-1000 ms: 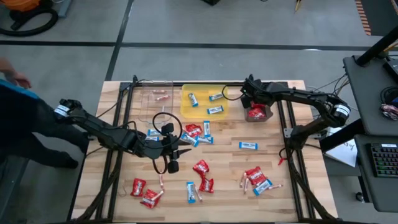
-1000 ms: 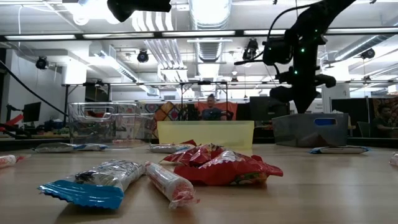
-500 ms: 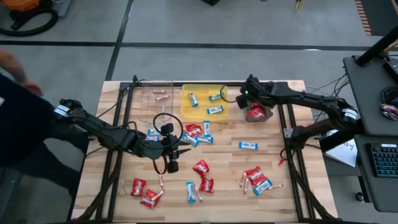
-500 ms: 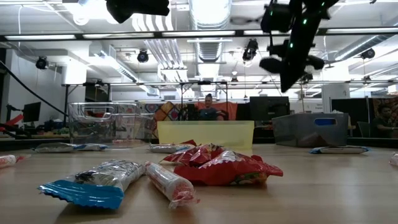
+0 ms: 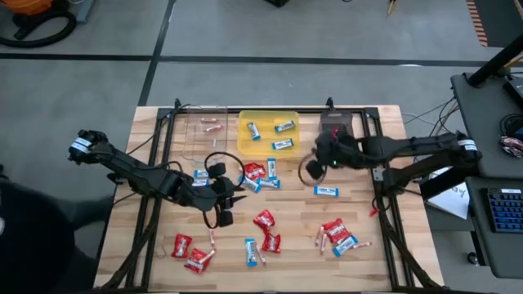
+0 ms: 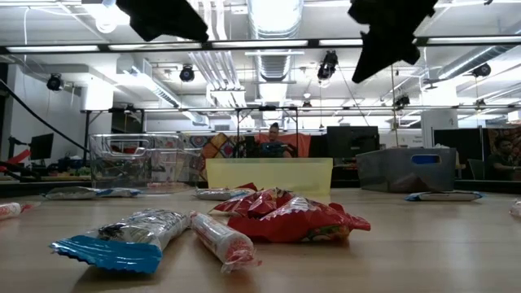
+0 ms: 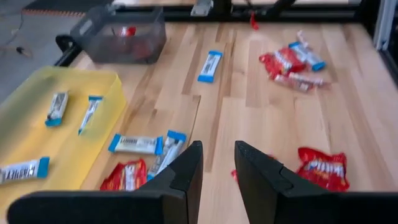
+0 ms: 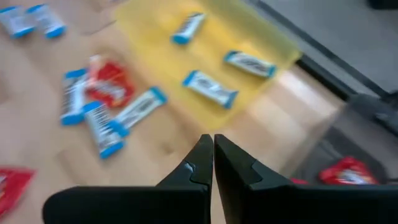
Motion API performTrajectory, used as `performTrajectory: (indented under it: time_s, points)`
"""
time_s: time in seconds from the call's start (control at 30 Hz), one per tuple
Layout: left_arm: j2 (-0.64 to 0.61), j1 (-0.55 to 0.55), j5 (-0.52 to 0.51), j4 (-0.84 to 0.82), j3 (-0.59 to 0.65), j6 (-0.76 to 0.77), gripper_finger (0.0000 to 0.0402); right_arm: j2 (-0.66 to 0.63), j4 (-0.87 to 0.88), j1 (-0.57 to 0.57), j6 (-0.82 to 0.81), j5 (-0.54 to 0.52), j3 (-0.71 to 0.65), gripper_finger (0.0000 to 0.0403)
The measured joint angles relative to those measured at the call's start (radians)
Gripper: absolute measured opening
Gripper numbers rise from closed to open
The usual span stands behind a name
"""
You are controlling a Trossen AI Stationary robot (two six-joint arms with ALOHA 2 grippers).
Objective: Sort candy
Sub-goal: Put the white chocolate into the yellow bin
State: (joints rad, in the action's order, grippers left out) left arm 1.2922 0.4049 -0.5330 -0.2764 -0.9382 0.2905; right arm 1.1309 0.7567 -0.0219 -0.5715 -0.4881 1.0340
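1. Jaws of the left gripper (image 5: 239,190) stand a little apart with nothing between them; it hangs over the tabletop (image 5: 294,214) left of centre, just beside a heap of red packets and blue-and-white bars (image 5: 260,175).
2. At the far left, the clear tray (image 5: 204,129) holds two thin pinkish sticks (image 5: 211,121).
3. Next to it on the right, the yellow tray (image 5: 267,132) holds three blue-and-white bars (image 7: 57,106).
4. Near the front edge lie more scattered sweets: red packets (image 5: 181,245) at the left, two more red packets (image 5: 264,219) in the middle, and a mixed cluster (image 5: 336,234) at the right.
5. Jaws of the right gripper (image 5: 309,167) are pressed together and hold nothing; it hangs right of centre, between the yellow tray and a lone blue-and-white bar (image 5: 327,191).
6. At the far right, the dark tray (image 7: 121,36) holds red packets (image 8: 345,170).
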Motion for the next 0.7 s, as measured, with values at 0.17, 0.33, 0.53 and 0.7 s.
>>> performTrajectory:
  time_s: [0.17,0.33,0.53,0.7]
  points:
    - [0.0,0.0,0.001,-0.114,0.0,0.102,0.0077,0.021,0.001,-0.117,-0.037,0.0,-0.003,0.0009]
    - [0.0,0.0,0.001,-0.272,0.0,0.27,0.0077,0.043,-0.001,-0.181,-0.065,-0.001,-0.005,0.0009]
    - [0.0,0.0,0.003,-0.485,0.001,0.473,0.0077,0.065,-0.01,-0.197,-0.074,0.0,-0.005,0.0009]
    - [0.0,0.0,0.087,-0.669,0.011,0.592,0.0077,0.081,-0.014,-0.196,-0.073,-0.002,-0.005,0.0009]
